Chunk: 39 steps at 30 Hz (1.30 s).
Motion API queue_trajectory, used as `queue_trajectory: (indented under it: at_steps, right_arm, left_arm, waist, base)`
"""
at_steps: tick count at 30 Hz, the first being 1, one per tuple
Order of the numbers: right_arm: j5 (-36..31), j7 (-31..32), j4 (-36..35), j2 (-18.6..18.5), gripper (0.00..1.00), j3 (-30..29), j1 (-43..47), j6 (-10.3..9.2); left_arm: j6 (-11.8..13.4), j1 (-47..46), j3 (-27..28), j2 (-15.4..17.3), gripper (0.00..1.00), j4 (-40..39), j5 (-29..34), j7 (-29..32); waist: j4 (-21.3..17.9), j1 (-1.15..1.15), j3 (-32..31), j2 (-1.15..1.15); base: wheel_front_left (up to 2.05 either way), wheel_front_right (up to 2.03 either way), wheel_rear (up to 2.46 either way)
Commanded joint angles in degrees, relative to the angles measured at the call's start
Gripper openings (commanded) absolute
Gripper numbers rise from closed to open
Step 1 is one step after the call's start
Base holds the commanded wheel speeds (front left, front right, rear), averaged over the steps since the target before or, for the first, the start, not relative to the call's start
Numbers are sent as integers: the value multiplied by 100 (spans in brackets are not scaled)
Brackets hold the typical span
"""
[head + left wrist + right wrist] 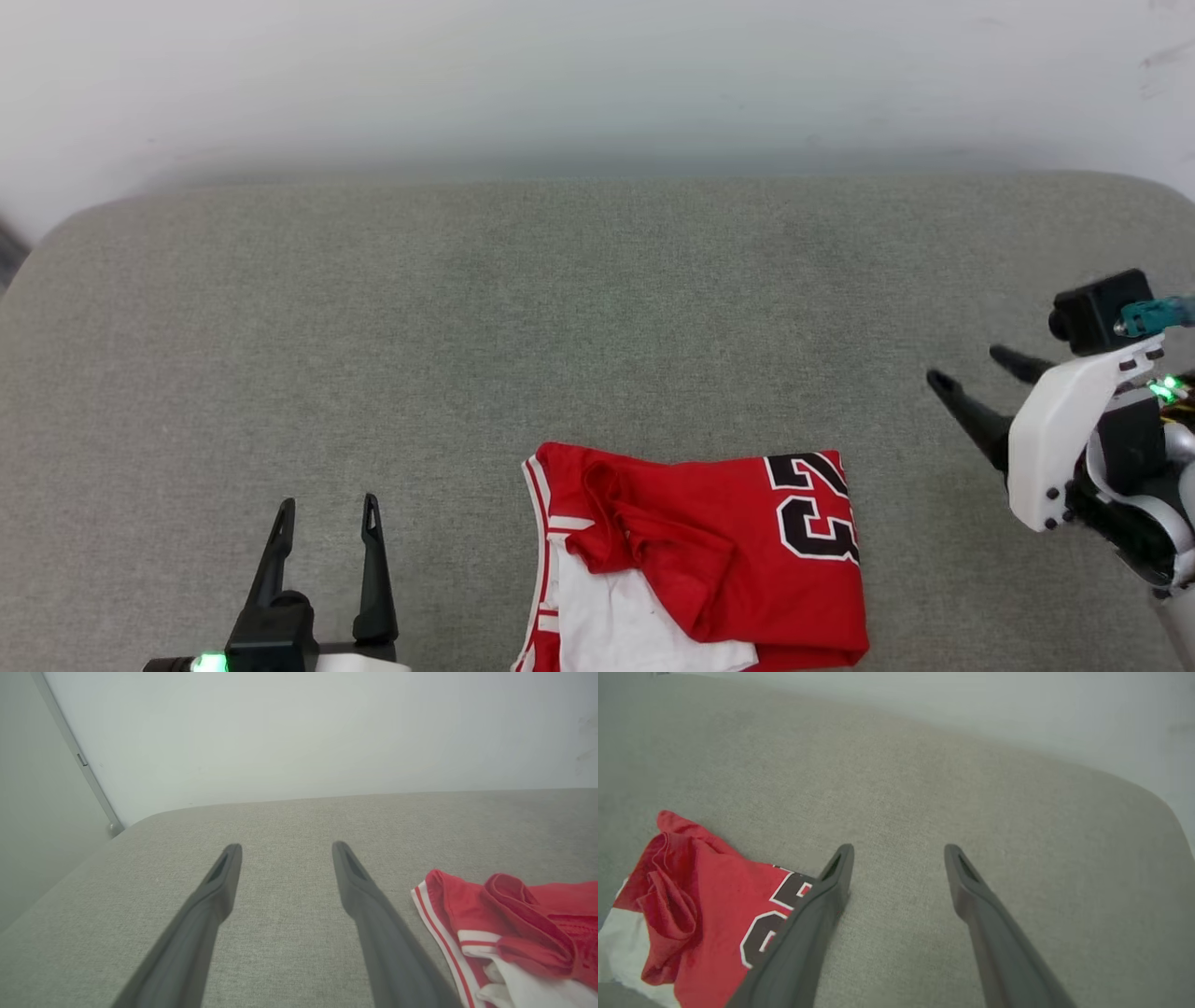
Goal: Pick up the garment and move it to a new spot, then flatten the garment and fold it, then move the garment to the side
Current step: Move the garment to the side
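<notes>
Jersey shirt [709, 551] at 6 o'clock, near edge: thin red fabric, rumpled into a rough rectangle. White panel below, striped trim on its left, black "23" w/ white outline on its right. L gripper [329, 502] at 7 o'clock: tapered dark fingers apart, empty, clear of shirt. R gripper [965, 365] at 3 o'clock: fingers apart, empty. Grey woven cushion [597, 308], rounded corners. Matte white wall [597, 75] at 12.

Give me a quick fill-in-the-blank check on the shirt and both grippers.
1. The garment is mostly ____ with white parts.
2. The black number printed on it is ____.
3. The left gripper and the right gripper both stand ____, clear of it.
Missing: red; 23; open.
</notes>
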Motion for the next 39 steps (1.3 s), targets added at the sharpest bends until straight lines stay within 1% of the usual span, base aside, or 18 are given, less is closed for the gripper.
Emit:
queue_trajectory:
  at_steps: [1,5,7,9,13,16,19,25,26,27,30,35,39]
  right_arm:
    - [445,517,122,-160,100,124,7,-6]
    - [1469,1598,310,-309,100,262,197,-6]
    - [1814,1918,332,-325,100,323,246,-6]
    - [2105,2117,365,-241,100,368,311,-6]
    - [2467,2217,527,-17,100,410,346,-6]
    - [2510,2243,638,64,100,515,317,-6]
    - [2585,2160,864,271,100,706,269,-6]
    - [2390,2105,1466,484,100,1469,399,-10]
    - [2370,2016,1525,507,40,1564,385,-10]
    - [2362,1883,1557,534,0,1604,353,-10]
    - [2347,1616,1535,475,0,1750,183,-10]
    - [2302,1071,1202,148,0,1877,-260,-9]
    - [2047,682,887,-159,0,2056,-553,-7]
  left_arm:
    - [-26,-127,-19,-2,100,-16,34,-12]
    - [-38,-212,-43,-2,100,-21,48,-12]
    - [-55,-289,-66,-4,100,-29,49,-12]
    - [-80,-356,-87,-5,100,-30,54,-12]
    - [-125,-527,-158,-7,100,-22,83,-12]
    - [-133,-619,-208,-10,100,-14,95,-12]
    - [-135,-722,-248,-13,100,1,89,-12]
    - [-128,-861,-310,-18,100,44,76,-12]
    - [-122,-875,-321,-19,100,53,72,-12]
    - [-112,-891,-326,-20,100,58,67,-12]
    - [-96,-883,-338,-23,100,81,54,-12]
    - [-43,-679,-298,-23,100,125,51,-12]
    - [1,-550,-249,-26,100,124,31,-12]
  waist:
    - [20,0,76,0]
    - [72,0,223,0]
    - [102,0,329,0]
    - [140,0,423,0]
    - [266,0,606,0]
    - [333,0,702,0]
    - [407,0,827,0]
    - [521,0,981,0]
    - [534,0,988,0]
    - [543,0,991,0]
    - [551,0,949,0]
    - [461,0,716,0]
    - [260,0,482,0]
  base:
    - [0,0,0]
    - [0,0,0]
    - [0,0,0]
    - [0,0,0]
    - [0,0,0]
    - [0,0,0]
    - [0,0,0]
    - [0,0,0]
    - [0,0,0]
    - [0,0,0]
    - [0,0,0]
    - [0,0,0]
    - [0,0,0]
